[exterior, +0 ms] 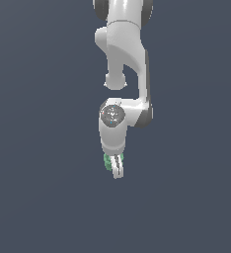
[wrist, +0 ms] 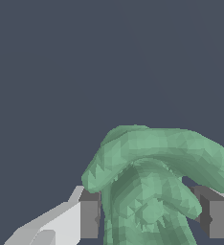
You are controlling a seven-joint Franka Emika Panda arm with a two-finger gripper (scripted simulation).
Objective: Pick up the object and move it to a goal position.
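Observation:
The object (wrist: 152, 186) is a mottled green lumpy thing with curved prongs. In the wrist view it is between my two grey fingertip pads (wrist: 89, 217), which do not press on its sides. In the exterior view only a small green part of the object (exterior: 107, 161) shows beside my white gripper (exterior: 116, 168), which points down from the white arm in the middle of the picture. The gripper is open around the object.
A plain dark grey-blue surface (exterior: 38, 197) spreads all around the arm in both views. No other objects, containers or edges show.

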